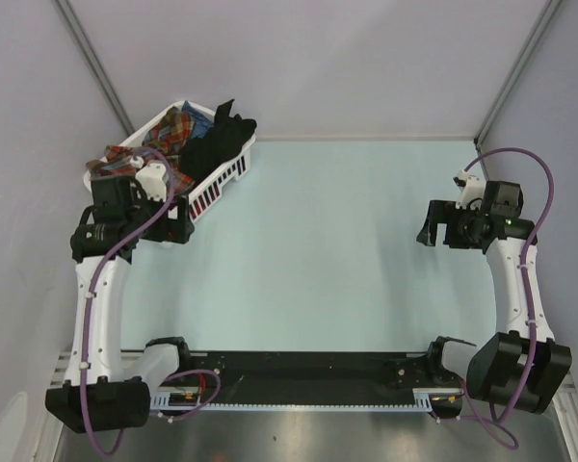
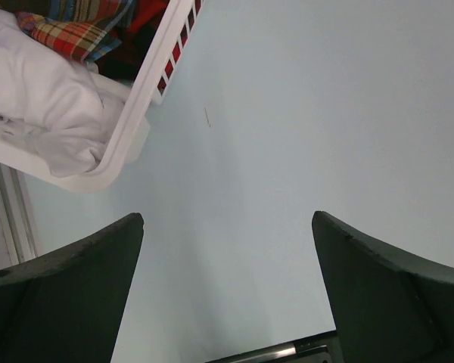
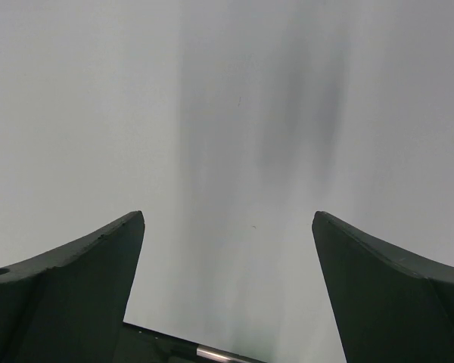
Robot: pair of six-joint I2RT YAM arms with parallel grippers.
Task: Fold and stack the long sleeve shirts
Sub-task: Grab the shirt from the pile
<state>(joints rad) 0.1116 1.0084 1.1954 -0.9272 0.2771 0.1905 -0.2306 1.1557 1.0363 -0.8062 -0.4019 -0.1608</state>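
– Black shirt (image 1: 217,144) is the big lump, right? Where's it sitting?

– Yep, it's bunched up in the white slatted basket (image 1: 215,186), upper left of the top view. It fills the end of the basket nearest the middle of the frame, and a bit of it pokes up over the far rim. Just left of it in the same basket there's a crumpled red-orange plaid shirt (image 1: 164,130), plus a scrap of blue cloth (image 1: 195,115) showing at the far rim between the two.

– Anything white in there?

– Left wrist view catches a white shirt (image 2: 45,91) rumpled against the basket's corner, upper left of that frame, with plaid right above it. Everything's still one unfolded heap inside the basket.

– And the grippers?

– Left gripper (image 2: 228,219) hangs just beside the basket's lower-left end. Its fingers are spread wide with only pale blue-green table (image 1: 328,241) between them, and they're not touching any cloth. Right gripper (image 3: 227,219) is well apart from all that, over on the right side of the top view. Its fingers are wide apart too, over plain table, holding nothing.
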